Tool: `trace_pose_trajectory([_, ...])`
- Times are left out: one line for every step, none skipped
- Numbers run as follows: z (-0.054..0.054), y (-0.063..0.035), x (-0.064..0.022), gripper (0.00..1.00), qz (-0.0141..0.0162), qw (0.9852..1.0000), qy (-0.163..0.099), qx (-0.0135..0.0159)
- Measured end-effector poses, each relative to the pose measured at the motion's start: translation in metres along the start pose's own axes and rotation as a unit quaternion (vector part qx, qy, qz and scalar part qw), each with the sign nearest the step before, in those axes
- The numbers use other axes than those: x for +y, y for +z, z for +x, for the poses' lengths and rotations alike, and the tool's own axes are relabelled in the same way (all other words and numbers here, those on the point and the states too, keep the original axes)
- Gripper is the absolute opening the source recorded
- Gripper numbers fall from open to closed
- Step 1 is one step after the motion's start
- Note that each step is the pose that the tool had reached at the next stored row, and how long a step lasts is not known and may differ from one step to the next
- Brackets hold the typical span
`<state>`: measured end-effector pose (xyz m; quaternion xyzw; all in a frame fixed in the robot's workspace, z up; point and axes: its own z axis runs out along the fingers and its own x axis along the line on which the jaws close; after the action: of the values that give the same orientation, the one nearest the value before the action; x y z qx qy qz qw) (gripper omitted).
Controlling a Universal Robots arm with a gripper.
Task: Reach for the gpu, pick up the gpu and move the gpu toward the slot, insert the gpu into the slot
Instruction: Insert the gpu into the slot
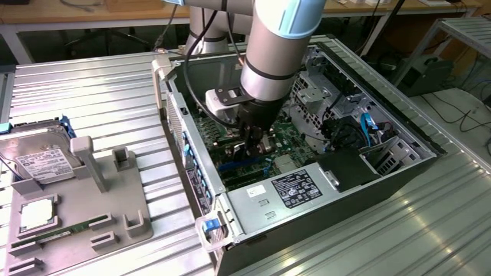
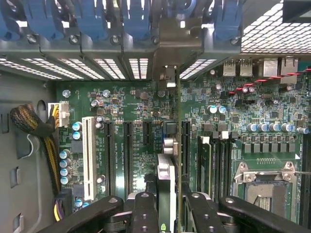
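The gpu [image 2: 176,145] is seen edge-on in the wrist view, standing upright over the green motherboard [image 2: 141,160], with its silver bracket [image 2: 176,39] reaching up against the rear wall of the case. It is pinched between the black fingers [image 2: 146,213] of the gripper [image 2: 170,213], which are closed on its upper edge. The slot is hidden beneath the card, so whether the card is seated cannot be told. A white slot [image 2: 88,158] and several dark slots [image 2: 127,150] lie parallel beside it; the memory slots [image 2: 218,165] and the silver processor socket [image 2: 267,187] are found on the other side.

In the exterior view the gripper [image 1: 257,150] is reached down into the open computer case [image 1: 399,123], which is laid on its side. A power supply [image 1: 284,192] with a label sits at the near end of the case.

The case is rested on a ribbed aluminium table [image 1: 92,92]. On the exterior view's left a grey fixture tray [image 1: 115,201] is placed, bearing a hard drive [image 1: 38,161], a processor [image 1: 38,215] and a memory stick [image 1: 54,234]. Wooden benches [image 1: 77,14] and loose cables [image 1: 460,115] are seen in the room behind.
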<state>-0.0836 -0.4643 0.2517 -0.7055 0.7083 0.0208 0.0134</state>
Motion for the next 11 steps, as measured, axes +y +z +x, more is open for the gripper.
trace_pose_trajectory([0.0000,0.0005,0.0000,0.28,0.0000,1.0000,0.000,0.0000])
trace_pose_trajectory([0.0000,0.0009,0.0000,0.28,0.0000,1.0000,0.000,0.0001])
trace_pose_trajectory([0.0001,0.0014,0.0000,0.28,0.0000,1.0000,0.000,0.0000])
trace_pose_trajectory([0.0001,0.0018,0.0000,0.28,0.0000,1.0000,0.000,0.0000])
trace_pose_trajectory([0.0001,0.0022,0.0000,0.28,0.0000,1.0000,0.000,0.0000])
trace_pose_trajectory([0.0001,0.0025,0.0000,0.28,0.0000,1.0000,0.000,0.0000])
trace_pose_trajectory([0.0001,0.0030,0.0000,0.28,0.0000,1.0000,0.000,0.0000])
trace_pose_trajectory([0.0002,0.0033,0.0000,0.28,0.0000,1.0000,0.000,0.0000])
trace_pose_trajectory([0.0002,0.0036,0.0000,0.28,0.0000,1.0000,0.000,0.0000])
trace_pose_trajectory([0.0002,0.0040,0.0000,0.28,0.0000,1.0000,0.000,0.0000])
trace_pose_trajectory([0.0002,0.0044,0.0000,0.28,0.0000,1.0000,0.000,0.0000])
